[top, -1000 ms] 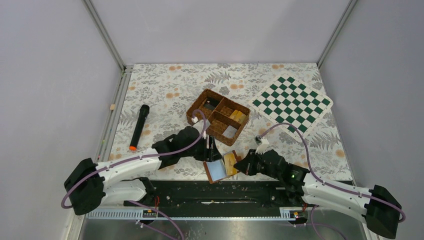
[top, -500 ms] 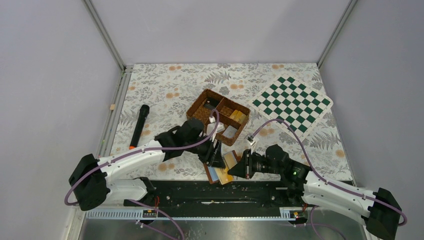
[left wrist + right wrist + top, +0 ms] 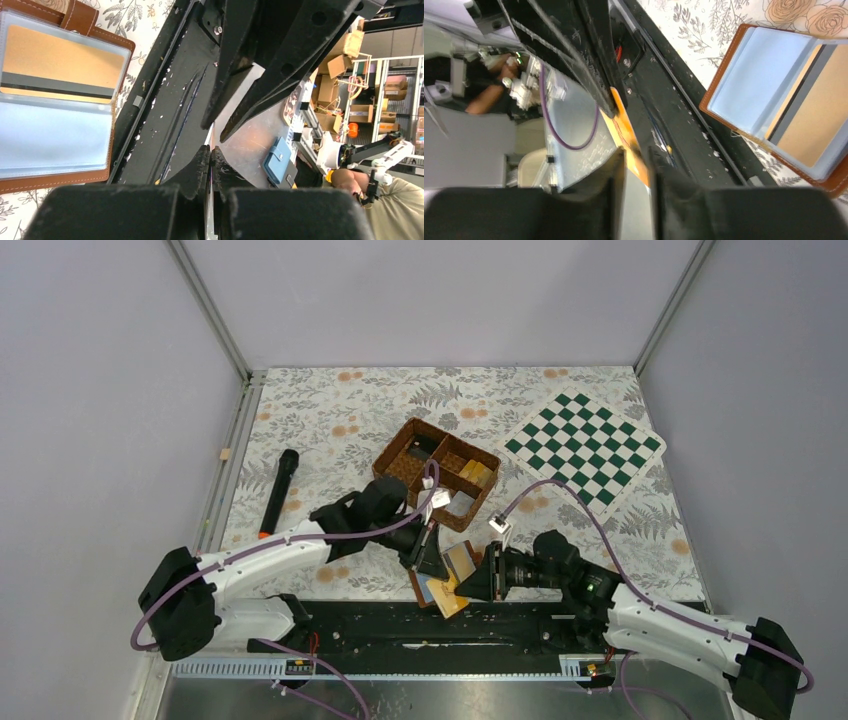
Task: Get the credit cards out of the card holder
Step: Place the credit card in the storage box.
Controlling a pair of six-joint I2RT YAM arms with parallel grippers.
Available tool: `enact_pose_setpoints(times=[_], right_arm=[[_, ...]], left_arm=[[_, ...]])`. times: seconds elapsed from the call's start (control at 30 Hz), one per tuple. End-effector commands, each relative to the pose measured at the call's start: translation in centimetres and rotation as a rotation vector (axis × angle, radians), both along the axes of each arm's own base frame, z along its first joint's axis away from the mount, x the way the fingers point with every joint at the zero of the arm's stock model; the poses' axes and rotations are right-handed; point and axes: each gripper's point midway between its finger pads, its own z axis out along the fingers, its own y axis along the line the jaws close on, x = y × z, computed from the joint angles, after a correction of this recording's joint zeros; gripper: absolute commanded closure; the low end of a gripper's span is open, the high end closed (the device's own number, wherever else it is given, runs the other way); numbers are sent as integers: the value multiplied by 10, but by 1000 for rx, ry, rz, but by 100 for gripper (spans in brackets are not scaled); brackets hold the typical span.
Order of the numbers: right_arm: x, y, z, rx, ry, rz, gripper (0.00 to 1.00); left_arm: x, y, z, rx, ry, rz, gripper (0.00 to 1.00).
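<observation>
The brown card holder (image 3: 428, 589) lies open at the table's near edge, blue-grey pockets up (image 3: 55, 125) (image 3: 759, 85). One gold credit card (image 3: 60, 62) (image 3: 819, 125) sits in a clear pocket. A second yellow-orange credit card (image 3: 450, 600) (image 3: 624, 127) hangs above the black rail between both grippers. My left gripper (image 3: 432, 558) (image 3: 210, 150) is shut on its thin edge. The right gripper (image 3: 475, 582) (image 3: 636, 155) has its jaws parted around the card's other end, with a gap beside the card.
A woven three-compartment basket (image 3: 395, 455) stands just behind the card holder. A green-and-white chessboard (image 3: 585, 445) lies at the back right. At the left lies a black microphone with an orange tip (image 3: 278, 493). The black base rail (image 3: 380, 625) runs along the near edge.
The right gripper drew a yellow card out of the holder toward the near edge. The left gripper came over and closed on it, and the right jaws have parted.
</observation>
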Motion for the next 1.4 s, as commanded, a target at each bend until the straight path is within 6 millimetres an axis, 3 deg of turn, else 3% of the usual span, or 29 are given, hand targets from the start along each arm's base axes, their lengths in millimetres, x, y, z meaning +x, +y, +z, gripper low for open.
enact_pose_setpoints(times=[0.0, 0.03, 0.17, 0.33, 0.43, 0.6, 0.83, 1.03, 1.2, 1.37], right_arm=[[23, 2, 28, 115, -30, -137, 59], [30, -1, 26, 123, -12, -196, 51], [48, -11, 36, 240, 22, -347, 31], [58, -16, 48, 319, 24, -418, 29], [64, -15, 53, 349, 42, -453, 31], [67, -7, 65, 406, 68, -441, 38], [70, 1, 72, 440, 72, -426, 57], [74, -2, 84, 491, 48, -447, 53], [77, -3, 83, 463, 36, -462, 48], [79, -2, 84, 460, 39, -474, 63]], left_arm=[[16, -11, 20, -88, 2, 87, 100], [22, -9, 21, -88, 10, 130, 100], [56, -1, 33, -145, 37, 397, 100], [83, 13, 74, -424, 77, 686, 100], [90, 23, 93, -578, 92, 766, 100], [96, 33, 103, -640, 46, 843, 100], [95, 35, 101, -662, 36, 858, 100], [91, 34, 92, -661, 49, 851, 100], [91, 33, 89, -654, 53, 850, 100], [86, 28, 92, -666, 60, 827, 100]])
